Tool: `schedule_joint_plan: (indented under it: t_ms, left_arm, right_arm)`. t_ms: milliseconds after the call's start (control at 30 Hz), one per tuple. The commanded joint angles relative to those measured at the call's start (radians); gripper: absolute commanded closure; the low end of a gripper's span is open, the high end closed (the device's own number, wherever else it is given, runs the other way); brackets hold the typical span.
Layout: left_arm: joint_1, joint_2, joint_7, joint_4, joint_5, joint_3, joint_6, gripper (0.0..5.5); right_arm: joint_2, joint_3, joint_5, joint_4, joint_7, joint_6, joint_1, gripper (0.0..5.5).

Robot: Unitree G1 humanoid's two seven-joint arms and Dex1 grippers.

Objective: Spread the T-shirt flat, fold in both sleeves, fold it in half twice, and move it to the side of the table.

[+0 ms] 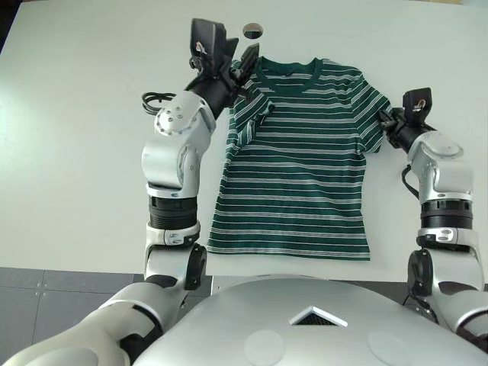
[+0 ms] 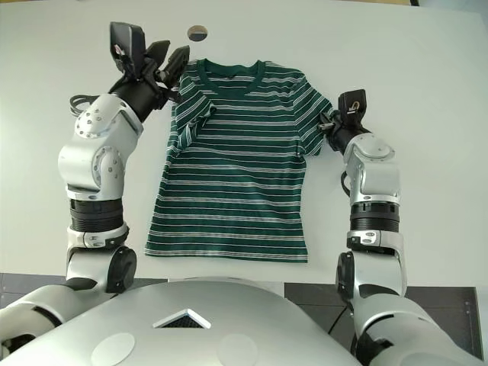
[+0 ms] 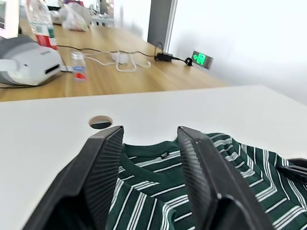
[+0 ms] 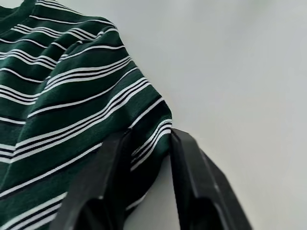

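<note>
A green T-shirt with white stripes [image 1: 297, 175] lies face up on the white table [image 1: 84, 191], collar at the far side. Its left sleeve [image 1: 250, 116] is folded in over the chest, a bit rumpled. My left gripper [image 1: 242, 59] hangs open above the left shoulder, with nothing between its fingers [image 3: 108, 158]. The right sleeve [image 4: 86, 96] lies spread out to the side. My right gripper [image 4: 151, 136] is at that sleeve's outer hem, closing on the fabric edge, low on the table [image 2: 326, 122].
A round cable hole [image 1: 253, 30] sits in the table just beyond the collar. A black cable [image 1: 152, 101] loops beside my left arm. White tabletop stretches wide on both sides of the shirt. The table's front edge [image 1: 76, 268] runs just before the shirt's bottom hem.
</note>
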Motion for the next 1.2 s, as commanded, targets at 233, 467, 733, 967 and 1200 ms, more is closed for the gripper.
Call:
schedule_joint_plan:
  t_ms: [233, 467, 733, 967, 1200]
  left_arm:
    - [0.138, 0.093, 0.011, 0.053, 0.151, -0.08, -0.237, 3.59]
    - [0.181, 0.094, 0.031, 0.096, 0.232, -0.141, -0.346, 4.45]
    - [0.182, 0.08, 0.042, 0.087, 0.228, -0.127, -0.349, 4.58]
    - [0.18, 0.067, 0.049, 0.095, 0.225, -0.116, -0.35, 4.64]
    - [0.175, 0.073, 0.05, 0.104, 0.228, -0.11, -0.357, 4.64]
  right_arm:
    - [0.014, -0.012, 0.037, -0.098, 0.017, 0.009, -0.003, 5.4]
    - [0.031, 0.069, 0.033, -0.309, 0.026, 0.084, 0.01, 5.4]
    - [0.088, 0.17, -0.016, -0.251, 0.005, 0.074, -0.016, 5.4]
    - [0.149, 0.218, -0.049, -0.159, -0.01, 0.025, -0.035, 5.05]
    - [0.184, 0.191, 0.007, -0.197, 0.027, 0.025, 0.0, 3.97]
